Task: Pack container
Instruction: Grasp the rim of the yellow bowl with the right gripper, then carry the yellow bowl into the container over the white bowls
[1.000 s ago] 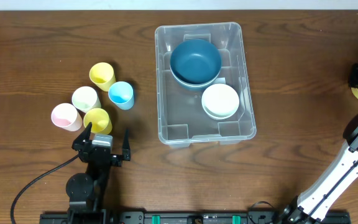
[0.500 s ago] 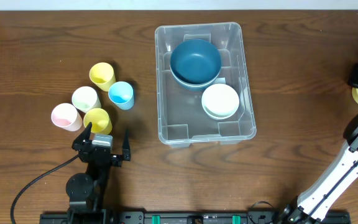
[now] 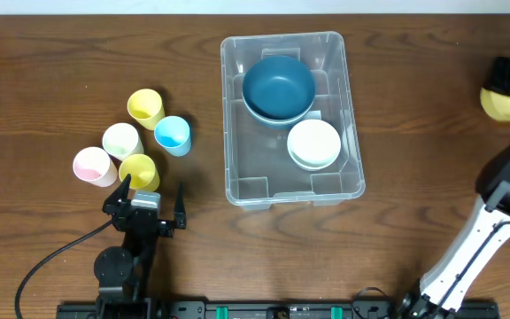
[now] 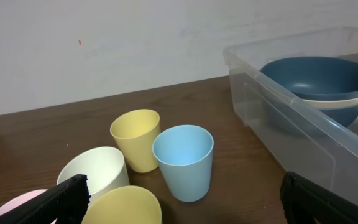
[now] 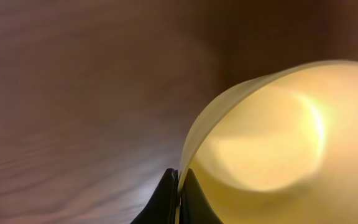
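Note:
The clear container (image 3: 234, 190) stands at the table's middle, holding a dark blue bowl (image 3: 278, 86) and a white bowl (image 3: 313, 143). At the far right edge my right gripper (image 3: 506, 81) is shut on the rim of a yellow bowl (image 3: 508, 105). The right wrist view shows both fingers (image 5: 168, 190) pinching that yellow rim (image 5: 272, 143) above the wood. My left gripper (image 3: 153, 199) stands open at the front left, just in front of a yellow cup (image 3: 139, 170). In the left wrist view the left gripper (image 4: 188, 196) has nothing between its fingers, and the container's wall (image 4: 278, 118) is to the right.
Several cups stand left of the container: yellow (image 3: 145, 106), blue (image 3: 173, 135), white (image 3: 121, 140) and pink (image 3: 93, 166). The left wrist view shows the blue cup (image 4: 183, 158) and a yellow cup (image 4: 135, 134) straight ahead. A black cable (image 3: 51, 261) runs along the front left.
My right gripper has closed on the yellow bowl's rim and carried it away from the table's front edge and slightly left. The left arm has not moved.

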Controlling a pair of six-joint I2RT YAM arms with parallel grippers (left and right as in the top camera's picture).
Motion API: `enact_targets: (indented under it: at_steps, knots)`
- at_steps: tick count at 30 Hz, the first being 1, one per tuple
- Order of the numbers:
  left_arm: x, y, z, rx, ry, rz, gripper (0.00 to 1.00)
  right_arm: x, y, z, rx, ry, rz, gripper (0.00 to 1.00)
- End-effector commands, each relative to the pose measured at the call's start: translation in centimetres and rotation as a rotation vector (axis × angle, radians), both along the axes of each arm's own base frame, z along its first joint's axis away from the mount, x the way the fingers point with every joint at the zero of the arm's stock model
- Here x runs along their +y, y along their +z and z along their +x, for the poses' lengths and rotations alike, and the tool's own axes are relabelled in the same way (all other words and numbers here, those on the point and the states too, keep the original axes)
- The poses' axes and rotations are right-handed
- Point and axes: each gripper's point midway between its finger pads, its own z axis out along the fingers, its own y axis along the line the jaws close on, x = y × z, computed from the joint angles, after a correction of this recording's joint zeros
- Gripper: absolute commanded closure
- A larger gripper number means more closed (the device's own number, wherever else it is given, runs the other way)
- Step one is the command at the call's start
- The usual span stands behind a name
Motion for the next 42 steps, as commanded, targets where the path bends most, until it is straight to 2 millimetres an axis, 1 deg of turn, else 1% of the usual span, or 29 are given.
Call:
enact_targets:
  at_steps: [1,3,5,7,9,11,12,13,14,15,18,21,25,30,33,38,42]
  knots:
    - [-0.1,-1.5,-0.1,0.042,-0.011,0.008,0.02,6.0,9.1,1.9,-0.190,0.092,0.033,0.99]
    - [-0.1,-1.5,-0.1,0.043,-0.011,0.008,0.02,10.2,12.2,2.1,-0.249,0.177,0.071,0.99]
    - [-0.1,-1.5,-0.1,0.043,-0.011,0.008,0.02,14.3,15.0,1.7,-0.295,0.255,0.080,0.99]
    - [-0.1,-1.5,-0.1,0.043,-0.011,0.008,0.02,18.8,17.4,0.7,-0.323,0.339,0.074,0.99]
    - [-0.1,-1.5,-0.1,0.043,-0.011,0.008,0.02,22.6,18.9,-0.8,-0.320,0.398,0.051,0.99]
    - [-0.1,-1.5,-0.1,0.043,-0.011,0.008,0.02,25.9,19.7,-2.5,-0.293,0.417,0.032,0.99]
    - [-0.1,-1.5,-0.1,0.043,-0.011,0.008,0.02,28.1,19.9,-3.7,-0.273,0.445,0.032,0.99]
    - [-0.1,-1.5,-0.1,0.043,-0.011,0.008,0.02,29.6,19.8,-4.6,-0.253,0.468,0.036,0.99]
    - [-0.1,-1.5,-0.1,0.043,-0.011,0.008,0.02,31.2,19.6,-5.5,-0.229,0.493,0.042,0.99]
    - [-0.1,-1.5,-0.1,0.043,-0.011,0.008,0.02,33.2,19.1,-7.0,-0.184,0.533,0.046,0.99]
    - [-0.1,-1.5,-0.1,0.043,-0.011,0.008,0.02,36.7,17.6,-10.1,-0.078,0.626,0.043,0.99]
    - [-0.1,-1.5,-0.1,0.043,-0.011,0.008,0.02,38.4,16.1,-12.1,-0.001,0.648,0.003,0.99]
    - [-0.1,-1.5,-0.1,0.043,-0.011,0.008,0.02,39.8,14.1,-13.6,0.066,0.656,-0.069,0.99]
    - [-0.1,-1.5,-0.1,0.043,-0.011,0.008,0.02,41.4,10.6,-15.5,0.175,0.682,-0.081,0.99]
    - [-0.1,-1.5,-0.1,0.042,-0.011,0.008,0.02,41.9,8.5,-15.7,0.211,0.684,-0.086,0.99]
    - [-0.1,-1.5,-0.1,0.043,-0.011,0.008,0.02,42.1,5.1,-15.7,0.245,0.689,-0.094,0.99]
    - [-0.1,-1.5,-0.1,0.043,-0.011,0.008,0.02,42.4,3.4,-15.2,0.234,0.689,-0.092,0.99]
